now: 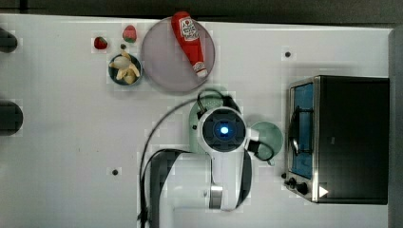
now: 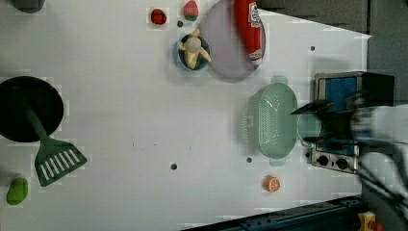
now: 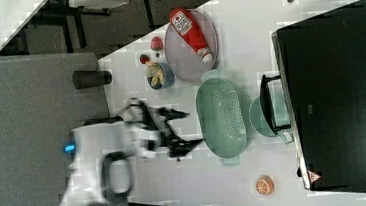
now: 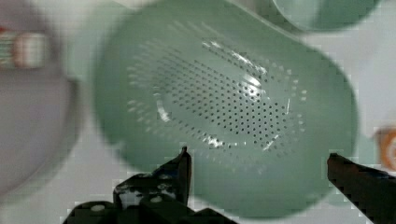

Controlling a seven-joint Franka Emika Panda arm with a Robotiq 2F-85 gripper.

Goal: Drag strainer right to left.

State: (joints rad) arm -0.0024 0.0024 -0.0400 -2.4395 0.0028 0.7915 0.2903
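Observation:
The strainer (image 2: 274,120) is a pale sage-green oval basket with a perforated bottom, lying on the white table between the plate and the toaster oven. In the top view the arm's wrist (image 1: 222,129) covers most of the strainer (image 1: 194,118). In the wrist view my gripper (image 4: 264,170) hangs above one long rim of the strainer (image 4: 224,102), open, with nothing between its black fingers (image 4: 182,168). In the right view the gripper (image 3: 193,128) stands just at the right view's left of the strainer (image 3: 221,117). The fingers do not touch it.
A round pale green cup (image 2: 308,126) sits between the strainer and the toaster oven (image 1: 342,137). A greyish-lilac plate (image 1: 166,61) holds a ketchup bottle (image 1: 190,40). Nearby lie a bowl of banana (image 1: 125,69), an orange slice (image 2: 272,184) and a green spatula (image 2: 55,161).

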